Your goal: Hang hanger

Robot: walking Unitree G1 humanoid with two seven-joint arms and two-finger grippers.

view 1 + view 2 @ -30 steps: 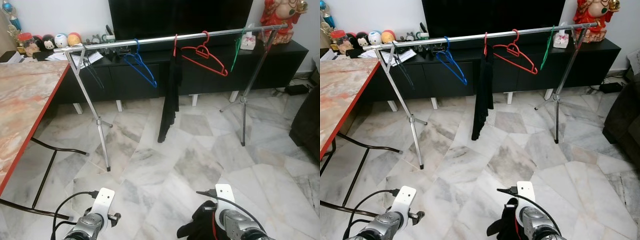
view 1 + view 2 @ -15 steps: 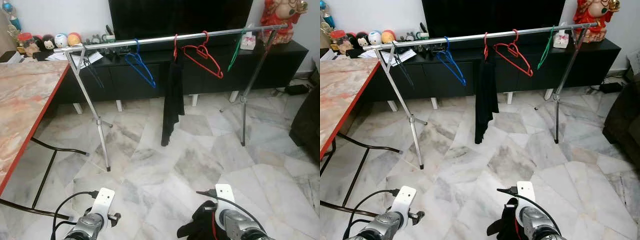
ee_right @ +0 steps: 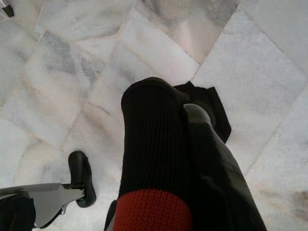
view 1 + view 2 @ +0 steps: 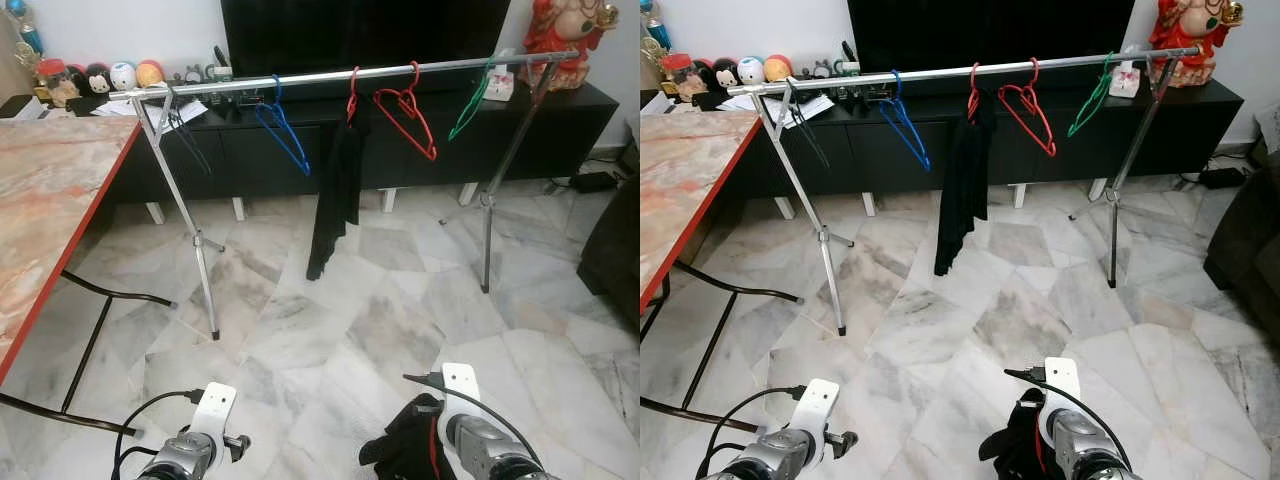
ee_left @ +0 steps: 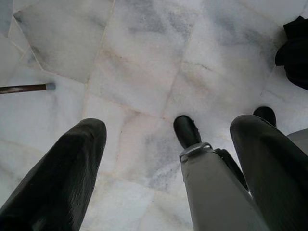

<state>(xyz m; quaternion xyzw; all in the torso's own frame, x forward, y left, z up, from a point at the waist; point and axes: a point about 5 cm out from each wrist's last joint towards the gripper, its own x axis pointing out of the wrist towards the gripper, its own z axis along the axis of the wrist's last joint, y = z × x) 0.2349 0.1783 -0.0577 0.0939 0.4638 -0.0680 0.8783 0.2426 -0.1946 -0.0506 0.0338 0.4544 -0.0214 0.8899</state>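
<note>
Two grippers are hanging low at the near edge of the head views, above a marble floor (image 4: 400, 300) that is lying open between the robot and a silver clothes rail (image 4: 330, 77). The rail is spanning the room on two tripod legs, one toward the left (image 4: 195, 245) and one toward the right (image 4: 487, 200), with bare floor between and in front of them. A marble-topped table (image 4: 50, 210) with a red edge is bounding the left side, its dark legs reaching onto the floor. Behind the rail a long black cabinet (image 4: 250, 150) is running along the wall, carrying small toys and a red figurine (image 4: 560, 35). A dark sofa edge is closing in the far right.

On the rail are hanging a dark hanger (image 4: 185, 140) near the left leg, a blue hanger (image 4: 283, 135), a red hanger (image 4: 351, 95) carrying a black garment (image 4: 335, 195) that is tilting leftward at its hem, a second, empty red hanger (image 4: 408, 115), and a green hanger (image 4: 468, 100) near the right leg.

The left gripper (image 5: 159, 163) is standing wide open, holding nothing. The right gripper (image 3: 187, 144) is clamped on a black knitted cloth with a red band (image 3: 154, 144), which is draping over its fingers; how far apart they are I cannot tell.
</note>
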